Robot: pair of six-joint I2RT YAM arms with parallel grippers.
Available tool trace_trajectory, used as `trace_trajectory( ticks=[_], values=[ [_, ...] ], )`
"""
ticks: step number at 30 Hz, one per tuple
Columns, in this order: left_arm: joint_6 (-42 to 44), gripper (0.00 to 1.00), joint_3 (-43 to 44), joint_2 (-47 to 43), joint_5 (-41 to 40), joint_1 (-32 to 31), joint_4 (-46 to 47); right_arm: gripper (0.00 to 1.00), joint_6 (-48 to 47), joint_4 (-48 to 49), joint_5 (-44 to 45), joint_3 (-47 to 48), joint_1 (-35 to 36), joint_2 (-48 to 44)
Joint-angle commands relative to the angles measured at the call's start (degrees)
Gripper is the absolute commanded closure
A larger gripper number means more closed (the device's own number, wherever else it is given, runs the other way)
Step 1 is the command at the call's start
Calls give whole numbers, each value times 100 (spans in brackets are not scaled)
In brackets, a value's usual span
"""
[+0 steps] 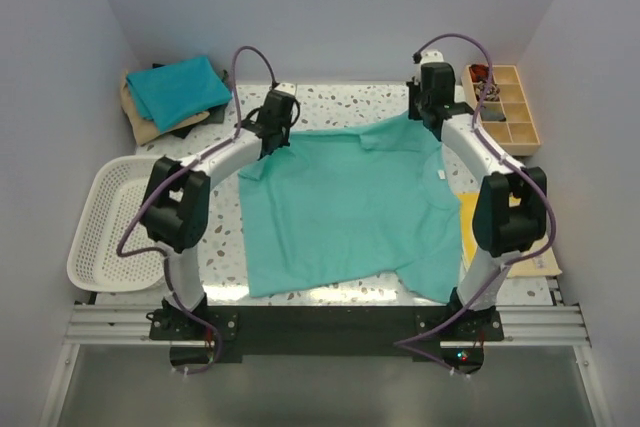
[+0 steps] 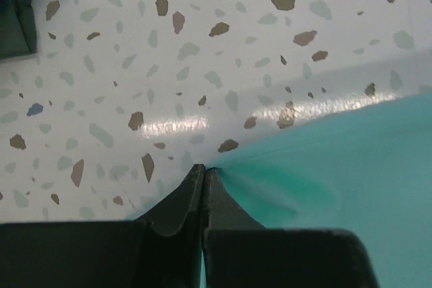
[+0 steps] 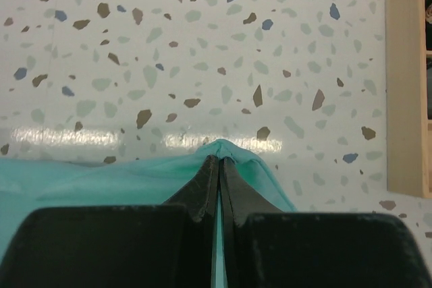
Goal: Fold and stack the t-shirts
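A light sea-green t-shirt [image 1: 345,207] lies partly spread over the middle of the speckled table. My left gripper [image 1: 276,143] is shut on its far left edge; in the left wrist view the cloth [image 2: 351,180] bunches at the pinched fingertips [image 2: 204,168]. My right gripper [image 1: 428,113] is shut on the shirt's far right corner, where a fold of cloth [image 3: 135,180] peaks over the fingertips [image 3: 221,158]. At the back left a folded teal-blue t-shirt [image 1: 178,89] tops a stack with a tan t-shirt [image 1: 140,119] and a dark one [image 1: 195,124] beneath.
A white mesh basket [image 1: 108,227] stands at the left edge. A wooden compartment tray [image 1: 505,107] sits at the back right, its side [image 3: 405,79] also in the right wrist view. Yellow and tan flat sheets [image 1: 470,217] lie by the right arm.
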Motion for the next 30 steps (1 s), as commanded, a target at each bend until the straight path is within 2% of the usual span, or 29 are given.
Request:
trace_trajectory(
  ticks=[1, 4, 8, 10, 15, 23, 28, 30],
  values=[
    [623, 100, 1284, 830, -187, 358, 249, 100, 101, -13, -420, 1144, -365, 719],
    [921, 99, 1559, 1113, -179, 437, 353, 100, 206, -23, -885, 1400, -637, 1150],
    [1150, 100, 1270, 1114, -153, 437, 590, 100, 250, -58, -1184, 1462, -744, 1326],
    [1177, 97, 1181, 1105, 118, 446, 608, 100, 251, -207, -1308, 1515, -761, 1371],
    [1010, 96, 856, 1114, 330, 446, 310, 100, 251, -444, -1721, 1339, -761, 1213],
    [474, 92, -145, 456, 1077, 437, 64, 100, 136, -647, -1503, 768, -761, 546],
    [544, 91, -85, 270, 1367, 429, -419, 100, 75, -1121, -1598, 1004, -753, 378],
    [544, 87, -93, 166, 1315, 411, -569, 100, 22, -1541, -1686, 1189, -761, 386]
  ],
)
